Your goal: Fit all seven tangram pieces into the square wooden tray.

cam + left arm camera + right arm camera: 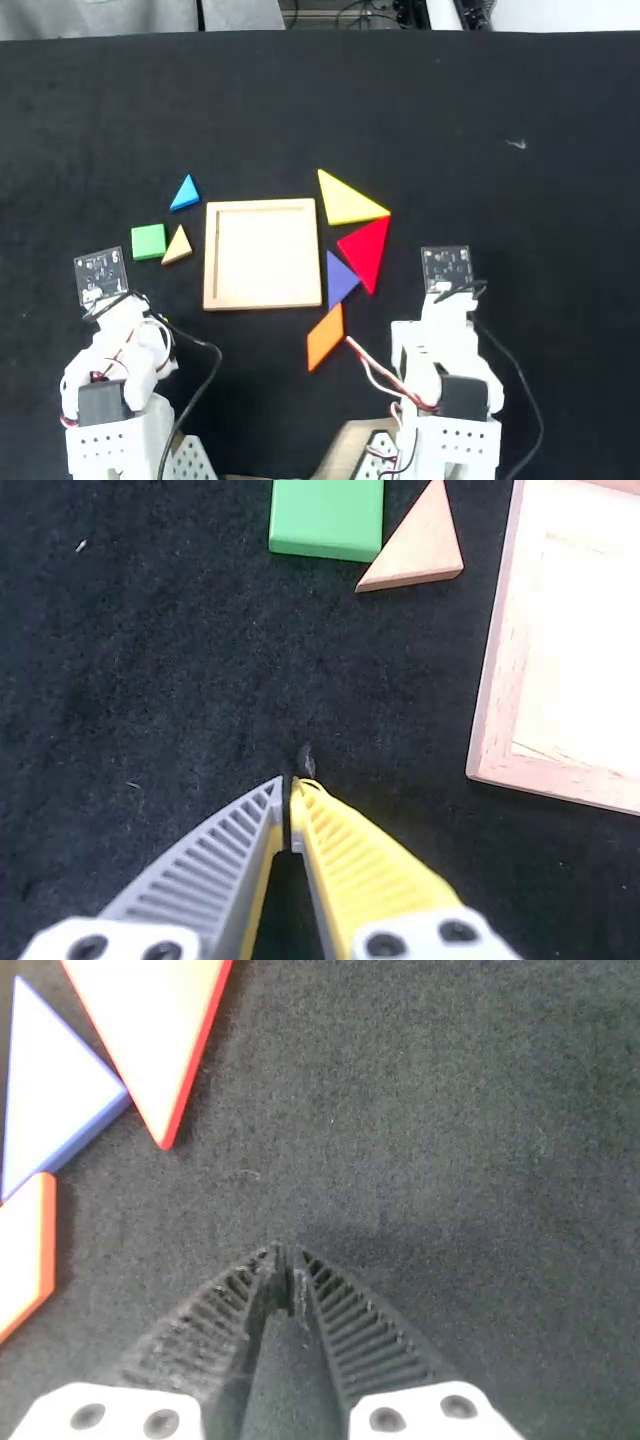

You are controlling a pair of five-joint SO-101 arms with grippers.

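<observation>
The square wooden tray (211, 252) lies mid-table with nothing in it; its rim (496, 670) runs beside my left gripper (289, 784), which is shut over bare cloth. To the tray's left lie a green square (148, 241) (327, 518), a tan triangle (178, 246) (415, 552) and a blue triangle (185, 192). On its right lie a yellow triangle (347, 198), a red triangle (366, 249) (150, 1020), a purple triangle (339, 277) (50, 1090) and an orange parallelogram (325, 336) (20, 1255). My right gripper (287, 1257) is shut, holding nothing, right of those pieces.
Black cloth covers the table (500, 150), with wide free room at the far side and at both ends. Both arm bases (110, 420) (450, 410) stand at the near edge. Cables (205, 365) trail by the bases.
</observation>
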